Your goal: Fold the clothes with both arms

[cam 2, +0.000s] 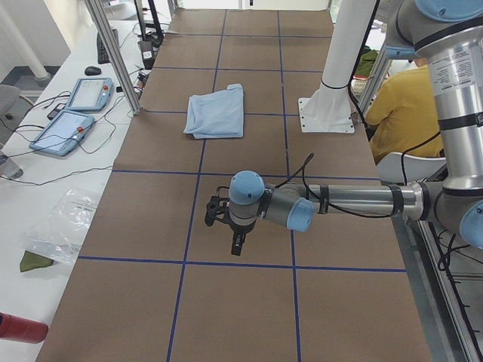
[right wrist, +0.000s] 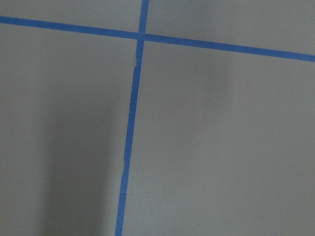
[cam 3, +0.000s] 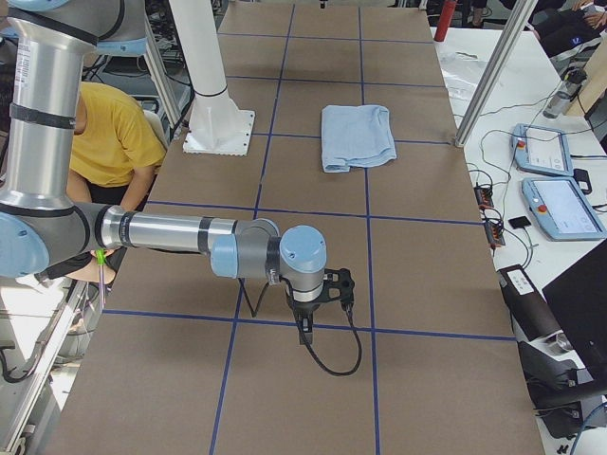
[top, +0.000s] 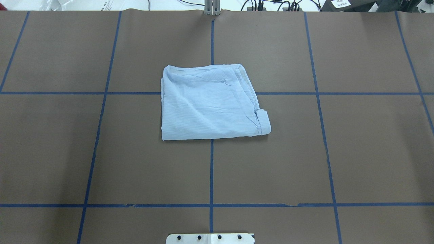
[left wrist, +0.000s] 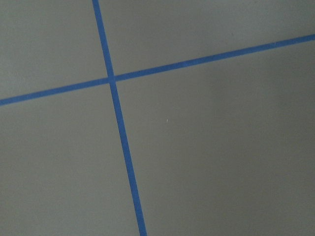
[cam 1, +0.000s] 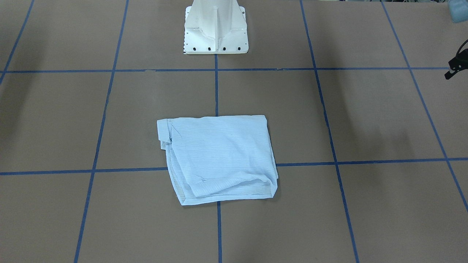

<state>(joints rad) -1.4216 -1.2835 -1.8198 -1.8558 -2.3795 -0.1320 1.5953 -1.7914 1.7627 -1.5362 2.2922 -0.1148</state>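
folded pale-blue shirt [top: 210,103] on brown table [top: 339,152]; left pincer [cam 2: 237,245] and right pincer [cam 3: 305,330]: state indiscernible

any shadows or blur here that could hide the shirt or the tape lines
Front-facing: shirt sharp and evenly lit, soft broad shadows on the table either side; overhead: even light, no glare; right wrist: dim shadow band lower left, tape line clear; left wrist: darker toward the right.

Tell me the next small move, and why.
Probably just retract both arms and stop: the shirt already lies as a compact folded rectangle on the table, while the left gripper and right gripper hang far from it.
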